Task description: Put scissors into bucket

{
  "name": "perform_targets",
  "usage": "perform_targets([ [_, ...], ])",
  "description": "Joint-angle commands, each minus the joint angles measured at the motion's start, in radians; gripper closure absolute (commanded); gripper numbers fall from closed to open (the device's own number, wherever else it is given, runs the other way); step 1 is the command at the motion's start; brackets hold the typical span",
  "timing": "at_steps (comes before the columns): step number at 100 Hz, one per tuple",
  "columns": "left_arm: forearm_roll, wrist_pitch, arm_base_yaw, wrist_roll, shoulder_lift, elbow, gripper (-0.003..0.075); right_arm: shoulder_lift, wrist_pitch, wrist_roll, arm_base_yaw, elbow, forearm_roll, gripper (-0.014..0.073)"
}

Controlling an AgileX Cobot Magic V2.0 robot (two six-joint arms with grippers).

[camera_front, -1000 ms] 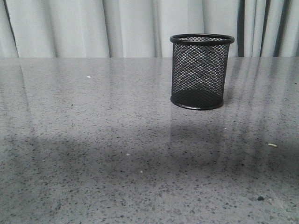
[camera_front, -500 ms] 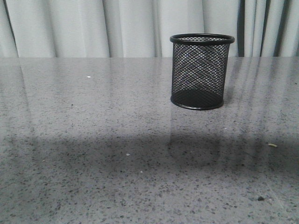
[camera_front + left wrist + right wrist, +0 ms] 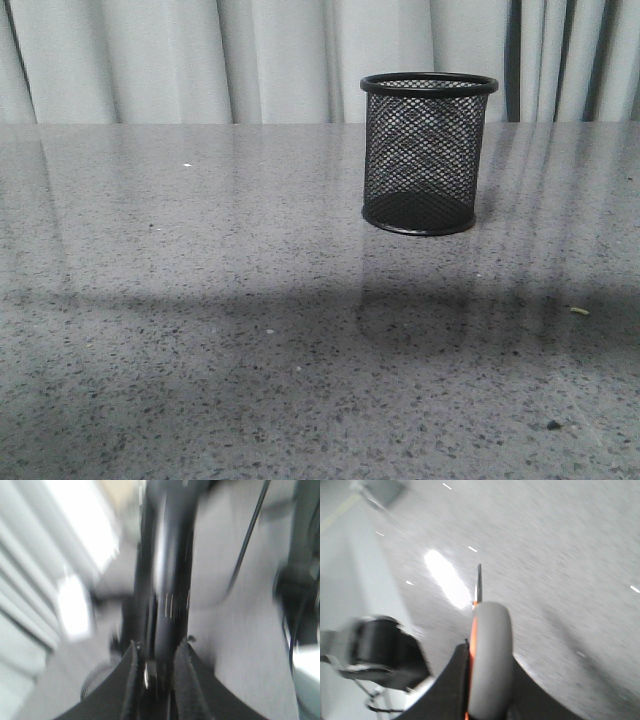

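the bucket (image 3: 428, 153) stands empty on the tabletop (image 3: 200, 300) while the right end effector (image 3: 487, 700) grips the scissors (image 3: 487, 650) (left end effector's (image 3: 157, 690) state: cannot tell), so insertion remains.

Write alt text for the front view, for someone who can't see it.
A small black wire-mesh bucket stands upright and empty on a speckled grey table, right of centre, with pale curtains behind. No robot arm or scissors appear in this view.
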Motion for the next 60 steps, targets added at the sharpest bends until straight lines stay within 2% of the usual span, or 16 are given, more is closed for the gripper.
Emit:
perform_targets([
  [1,-0.132,-0.073,-0.007,-0.006,-0.026,-0.051,0.0605,-0.033,-0.039,-0.006,-0.01,-0.03,-0.015,0.0657],
  [7,-0.132,-0.076,-0.007,-0.006,-0.037,-0.053,0.0609,-0.047,-0.02,-0.006,-0.01,-0.032,-0.043,0.0657],
  [13,-0.12,-0.084,-0.007,-0.02,-0.059,-0.053,0.0654,-0.057,0.004,-0.006,-0.01,-0.043,-0.078,0.0657],
  [20,-0.084,-0.081,-0.003,-0.097,-0.091,-0.053,0.0739,-0.079,0.051,0.004,-0.017,-0.063,-0.13,0.0657],
  [24,-0.045,-0.082,-0.003,-0.176,-0.113,-0.053,0.074,-0.098,0.092,0.03,-0.033,-0.083,-0.183,0.0657],
  [40,0.258,-0.051,-0.003,-0.468,-0.248,-0.053,0.074,-0.152,0.307,0.138,-0.137,-0.202,-0.43,0.0657],
  [51,0.475,0.091,-0.003,-0.635,-0.357,-0.051,0.074,-0.156,0.474,0.149,-0.22,-0.296,-0.545,0.0657],
  [60,0.603,0.165,-0.003,-0.793,-0.447,-0.034,0.074,-0.145,0.507,0.149,-0.267,-0.327,-0.596,0.0657],
])
